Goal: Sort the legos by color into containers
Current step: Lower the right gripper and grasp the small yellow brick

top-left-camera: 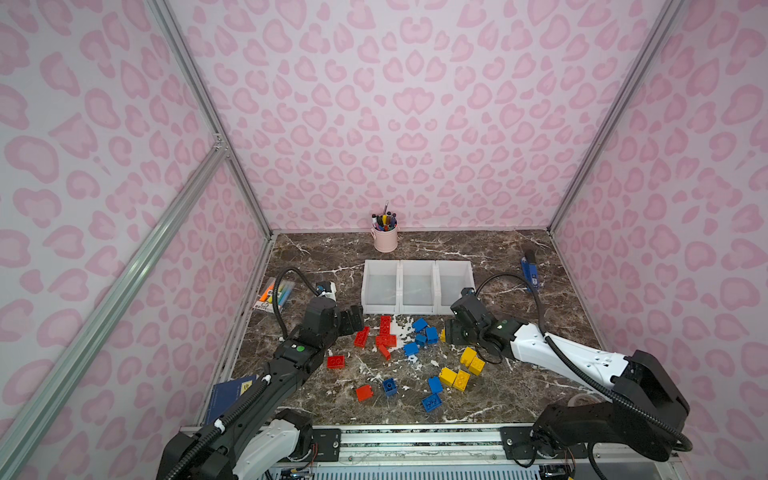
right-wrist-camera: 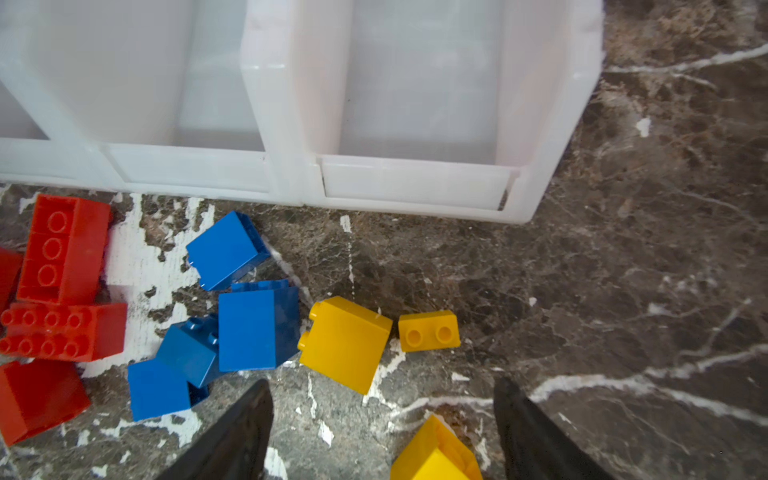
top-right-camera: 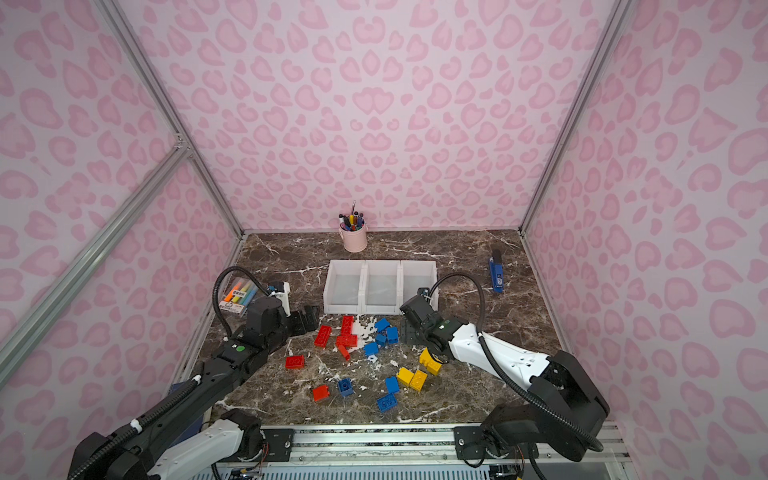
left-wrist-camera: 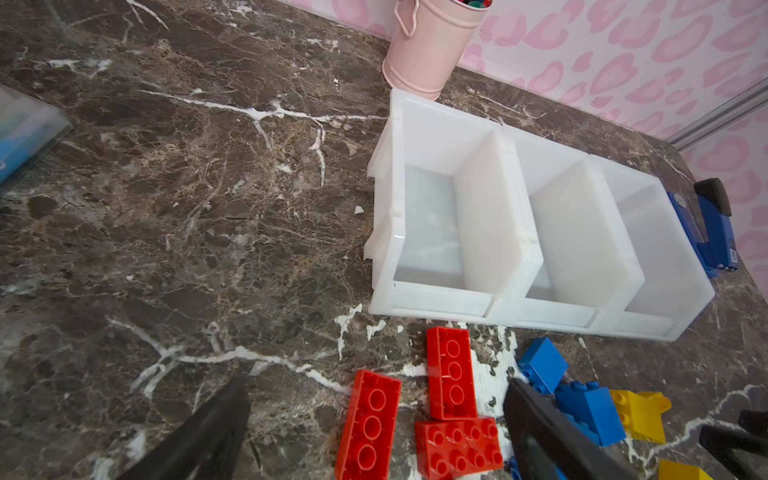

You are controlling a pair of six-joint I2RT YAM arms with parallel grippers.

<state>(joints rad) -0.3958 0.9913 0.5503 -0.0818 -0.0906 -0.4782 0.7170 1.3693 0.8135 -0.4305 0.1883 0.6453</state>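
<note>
- Red bricks (top-left-camera: 386, 340), solid, at 9 o'clock of the heap.
- Blue bricks (top-left-camera: 431, 333), solid, mid-heap and at 6 o'clock.
- Yellow bricks (top-left-camera: 448, 376), solid, at 4 o'clock.
- Bins (top-left-camera: 417, 309): plain white.
- Table (top-left-camera: 498, 257): dark brown marble, white veins.
- Walls (top-left-camera: 415, 104): pale, with pink leopard blotches.
- Cup (top-left-camera: 385, 243) at 12 o'clock: pale pink.
- Stapler (top-left-camera: 530, 276) at 2 o'clock: blue and black.
- Pen pack (top-left-camera: 276, 296) at 9 o'clock: orange, yellow, blue pens.
</note>
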